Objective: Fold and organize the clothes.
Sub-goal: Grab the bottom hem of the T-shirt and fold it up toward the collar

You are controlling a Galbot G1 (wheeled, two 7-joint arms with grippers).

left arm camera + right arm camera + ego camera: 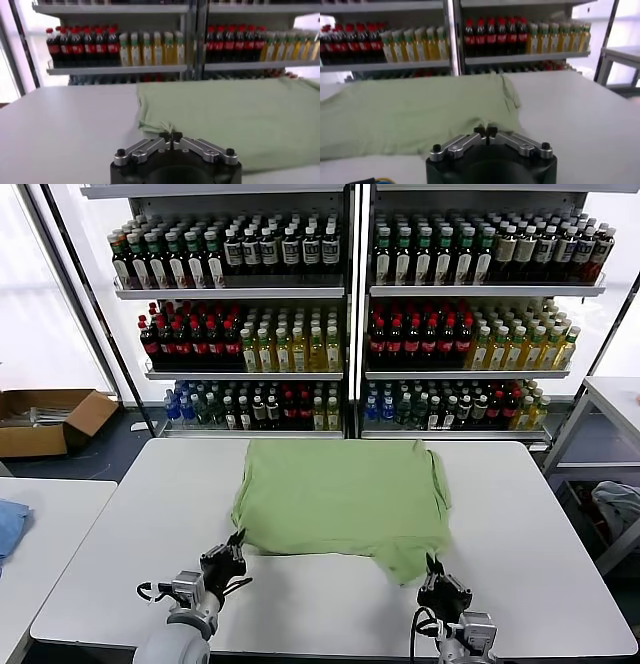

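The clothes, one light green shirt (340,499), lie spread on the white table (150,514) with the near edge lifted off it, plain side up, so no collar or print shows. My left gripper (236,546) sits at the shirt's near left corner, shut on a pinched fold of the green fabric (162,126). My right gripper (433,569) sits at the near right corner, shut on the shirt's hem (485,124). Both pairs of fingertips meet with cloth bunched right at them in the left wrist view (170,135) and the right wrist view (485,131).
Shelves of bottled drinks (350,314) stand behind the table. A cardboard box (45,419) lies on the floor at far left, a blue cloth (8,524) on a side table at left, and a pale garment (620,504) under a table at right.
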